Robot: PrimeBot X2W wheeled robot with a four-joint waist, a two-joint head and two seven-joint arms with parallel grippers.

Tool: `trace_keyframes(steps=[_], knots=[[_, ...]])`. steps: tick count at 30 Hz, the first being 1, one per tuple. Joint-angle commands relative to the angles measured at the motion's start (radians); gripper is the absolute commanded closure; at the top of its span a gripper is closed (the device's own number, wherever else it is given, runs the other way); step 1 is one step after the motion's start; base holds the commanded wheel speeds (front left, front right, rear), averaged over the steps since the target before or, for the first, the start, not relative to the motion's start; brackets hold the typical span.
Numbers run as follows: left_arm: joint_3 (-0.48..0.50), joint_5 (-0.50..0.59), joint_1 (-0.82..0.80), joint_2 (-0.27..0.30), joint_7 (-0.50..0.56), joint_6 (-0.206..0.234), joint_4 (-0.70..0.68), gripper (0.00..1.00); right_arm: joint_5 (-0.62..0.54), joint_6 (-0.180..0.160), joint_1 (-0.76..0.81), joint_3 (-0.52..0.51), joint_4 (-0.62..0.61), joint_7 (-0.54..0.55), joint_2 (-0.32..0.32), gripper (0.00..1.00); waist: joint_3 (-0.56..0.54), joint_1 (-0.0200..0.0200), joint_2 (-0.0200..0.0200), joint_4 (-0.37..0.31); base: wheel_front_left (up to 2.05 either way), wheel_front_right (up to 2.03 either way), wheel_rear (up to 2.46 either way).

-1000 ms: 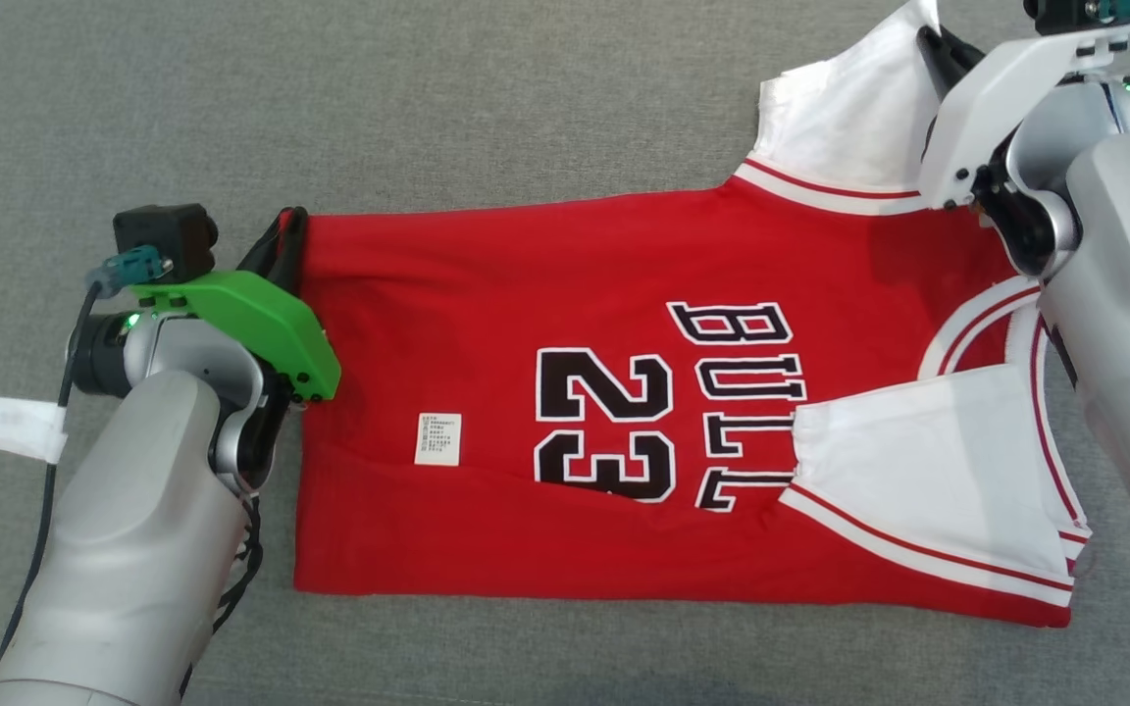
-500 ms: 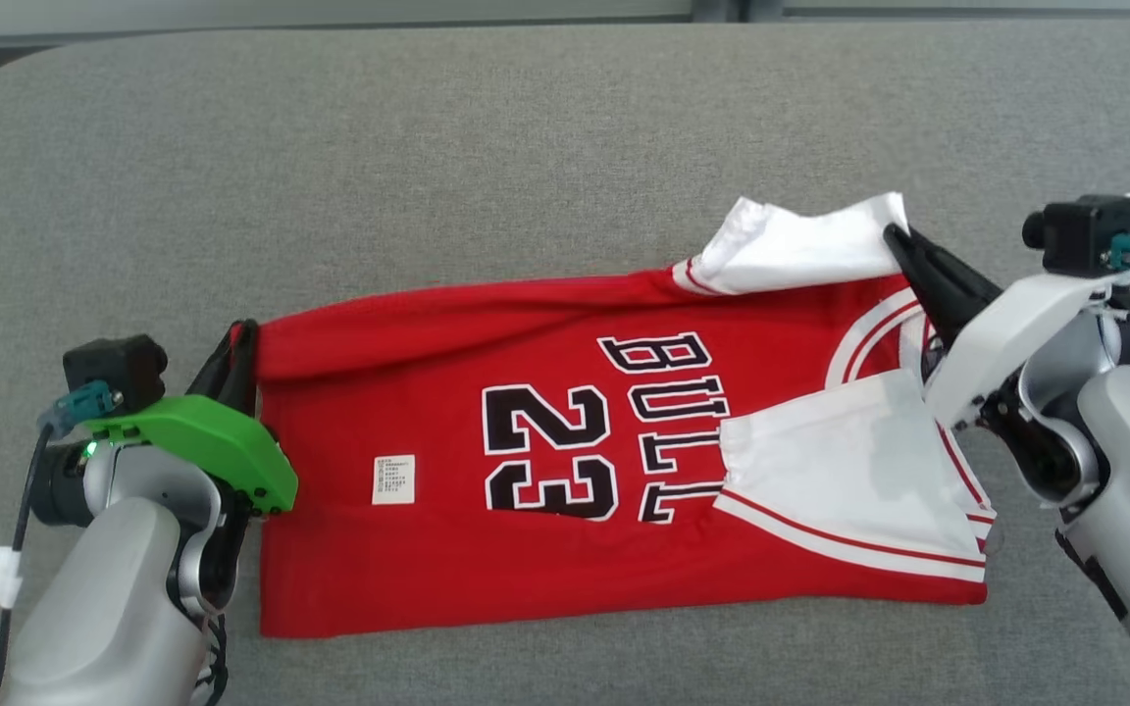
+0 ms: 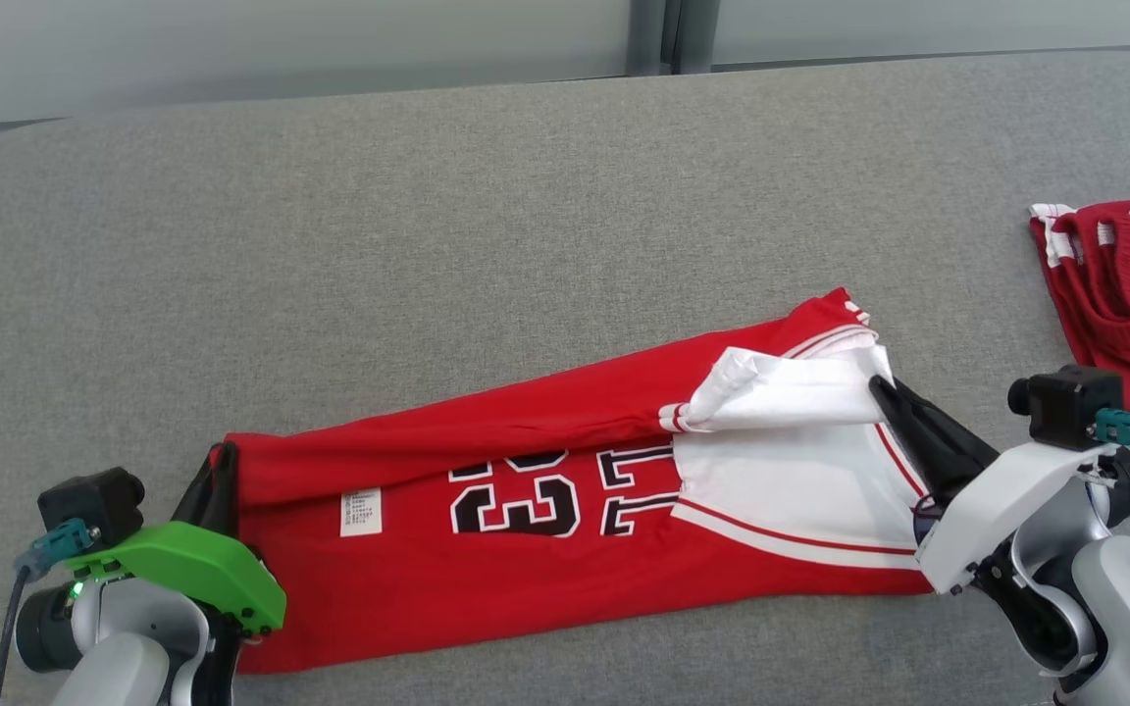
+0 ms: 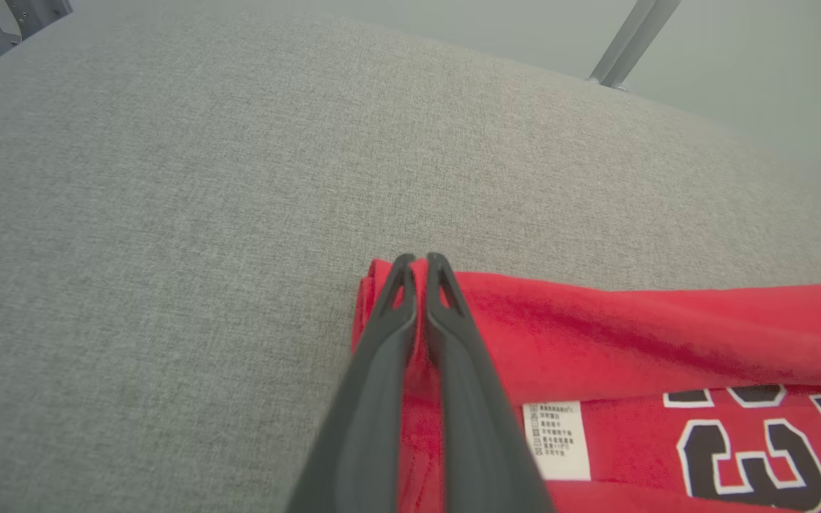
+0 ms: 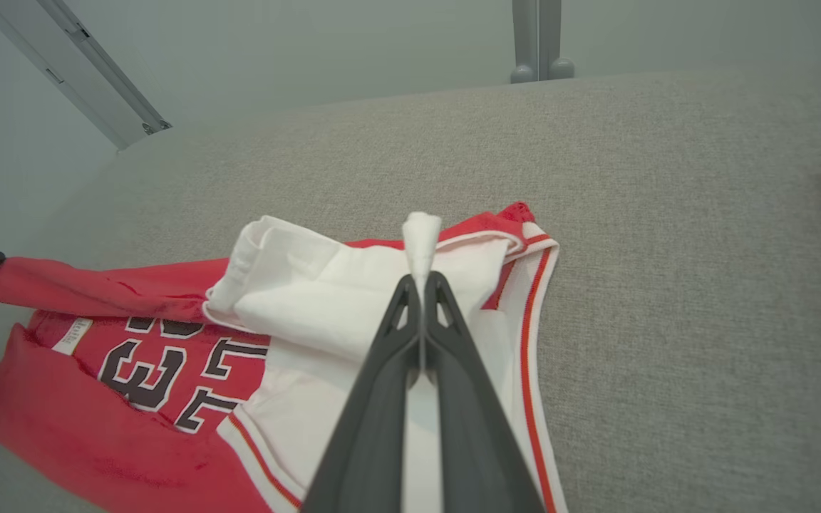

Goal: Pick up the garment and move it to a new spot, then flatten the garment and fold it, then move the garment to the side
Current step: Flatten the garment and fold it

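**Surface** (image 3: 526, 196): grey woven covering with a rounded far-left corner. It carries all the items below.

**Garment** (image 3: 487, 588): red jersey with black, white-edged numerals and white sleeves trimmed in red. It lies lengthwise across the near middle of the surface. Its far long edge is doubled over the top of the print and held up at both ends.

**Second garment** (image 3: 1124, 304): red with white trim, at the right edge, well apart from the jersey. It is cut off by the frame, so its kind is uncertain, possibly shorts.

**Right gripper** (image 3: 881, 387): jaws clamped on the upper white sleeve (image 3: 791, 387), with a tuft of cloth poking past the tips.

**Left gripper** (image 3: 220, 463): jaws pinched tight on the jersey's far-left red corner.

**Care label** (image 3: 360, 512): small and white, on the red cloth between the left gripper and the numerals.
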Motion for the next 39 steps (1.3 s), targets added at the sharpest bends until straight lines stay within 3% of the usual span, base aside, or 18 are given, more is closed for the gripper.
trace_keyframes(steps=[1, 14, 18, 19, 20, 21, 22, 23, 24, 39], knots=[[0.004, -0.006, 0.023, 0.006, 0.004, 0.008, -0.006, 1.00, -0.015, 0.000, 0.019, -0.006, -0.010, 0.006, 0.003, 1.00, -0.005, 0.0001, -0.0001, -0.010, 0.00, 0.00, 0.00], [0.001, -0.023, 0.085, 0.007, 0.009, 0.032, 0.005, 1.00, -0.141, 0.000, 0.049, 0.023, 0.077, -0.035, 0.050, 0.97, -0.014, 0.0001, -0.0001, -0.027, 0.00, 0.00, 0.00], [0.000, -0.029, 0.100, 0.005, 0.003, 0.029, 0.022, 1.00, -0.169, 0.000, 0.051, 0.047, 0.113, -0.068, 0.049, 0.51, -0.023, 0.0001, -0.0001, -0.029, 0.00, 0.00, 0.00], [0.001, -0.031, 0.103, 0.004, 0.001, 0.029, 0.023, 1.00, -0.173, 0.000, 0.055, 0.051, 0.119, -0.077, 0.047, 0.20, -0.026, 0.0001, -0.0001, -0.029, 0.00, 0.00, 0.00], [0.001, -0.032, 0.108, 0.004, -0.002, 0.029, 0.023, 0.83, -0.180, 0.000, 0.060, 0.055, 0.124, -0.085, 0.044, 0.00, -0.029, 0.0001, -0.0001, -0.030, 0.00, 0.00, 0.00], [0.001, -0.034, 0.114, 0.003, -0.006, 0.030, 0.022, 0.53, -0.189, 0.000, 0.064, 0.062, 0.126, -0.094, 0.040, 0.00, -0.031, 0.0001, -0.0001, -0.032, 0.00, 0.00, 0.00], [0.002, -0.036, 0.123, 0.003, -0.009, 0.031, 0.020, 0.32, -0.196, 0.000, 0.069, 0.067, 0.127, -0.102, 0.038, 0.00, -0.034, 0.0001, -0.0001, -0.034, 0.00, 0.00, 0.00], [0.002, -0.036, 0.123, 0.003, -0.009, 0.031, 0.020, 0.32, -0.196, 0.000, 0.069, 0.067, 0.127, -0.102, 0.038, 0.00, -0.034, 0.0001, -0.0001, -0.034, 0.00, 0.00, 0.00], [0.005, -0.039, 0.132, 0.001, -0.014, 0.032, 0.016, 0.00, -0.201, 0.000, 0.073, 0.073, 0.127, -0.109, 0.036, 0.00, -0.038, 0.0001, -0.0001, -0.037, 0.00, 0.00, 0.00], [0.020, -0.030, 0.247, -0.018, -0.097, 0.095, -0.122, 0.00, -0.205, 0.000, 0.142, 0.096, 0.075, -0.130, -0.025, 0.00, -0.100, 0.0001, -0.0001, -0.083, 0.00, 0.00, 0.00]])
